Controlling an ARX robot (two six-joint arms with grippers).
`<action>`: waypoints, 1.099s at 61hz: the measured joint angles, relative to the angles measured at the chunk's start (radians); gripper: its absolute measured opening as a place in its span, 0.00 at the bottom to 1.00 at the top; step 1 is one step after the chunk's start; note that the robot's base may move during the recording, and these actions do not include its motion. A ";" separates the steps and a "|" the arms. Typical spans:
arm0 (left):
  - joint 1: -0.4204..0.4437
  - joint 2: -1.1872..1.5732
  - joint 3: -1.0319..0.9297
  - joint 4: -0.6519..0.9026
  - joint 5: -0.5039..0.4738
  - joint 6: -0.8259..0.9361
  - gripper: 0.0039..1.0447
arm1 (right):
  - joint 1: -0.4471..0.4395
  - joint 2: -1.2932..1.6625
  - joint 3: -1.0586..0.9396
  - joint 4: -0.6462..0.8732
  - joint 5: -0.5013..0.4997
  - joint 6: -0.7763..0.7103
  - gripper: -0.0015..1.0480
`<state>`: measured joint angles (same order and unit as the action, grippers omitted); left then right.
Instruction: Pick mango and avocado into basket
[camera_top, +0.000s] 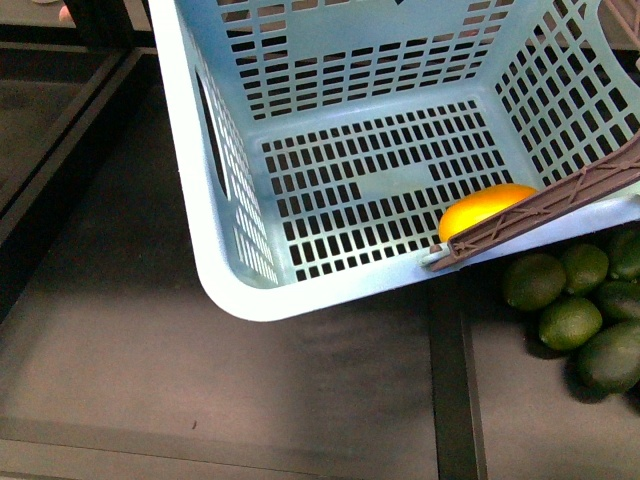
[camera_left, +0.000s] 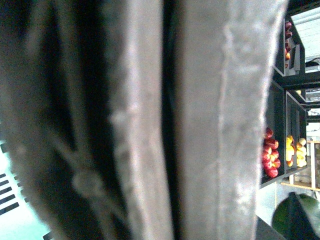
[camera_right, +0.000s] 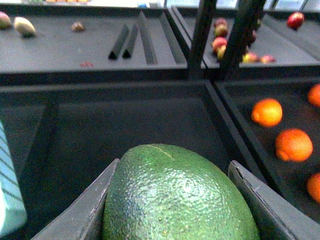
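Already your mango (camera_top: 480, 208) lies in the basket (camera_top: 215, 280), at its near right corner, half hidden under the brown handle (camera_top: 570, 195). Your right gripper (camera_right: 177, 212) clamps the avocado (camera_right: 170, 180) across its sides, over a dark bin beside the oranges (camera_right: 267, 112), a grip seemingly meant for carrying it over. Your left gripper's jaws cannot be read: its camera shows mostly grey blur.

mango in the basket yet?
In. The mango lies on the basket's slotted floor by its near wall, partly hidden behind the brown handle.
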<state>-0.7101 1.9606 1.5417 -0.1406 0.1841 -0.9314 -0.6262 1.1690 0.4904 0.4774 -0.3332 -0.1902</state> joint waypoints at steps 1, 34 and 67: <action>0.000 0.000 0.000 0.000 0.000 0.000 0.25 | 0.050 -0.032 0.002 -0.001 0.035 0.020 0.54; 0.000 0.000 0.000 0.000 0.000 0.000 0.25 | 0.725 0.264 0.177 0.125 0.537 0.142 0.54; 0.000 0.000 0.000 0.000 0.000 0.000 0.25 | 0.790 0.380 0.241 0.128 0.608 0.259 0.69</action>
<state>-0.7101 1.9606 1.5417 -0.1406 0.1841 -0.9318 0.1638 1.5494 0.7319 0.6052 0.2749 0.0685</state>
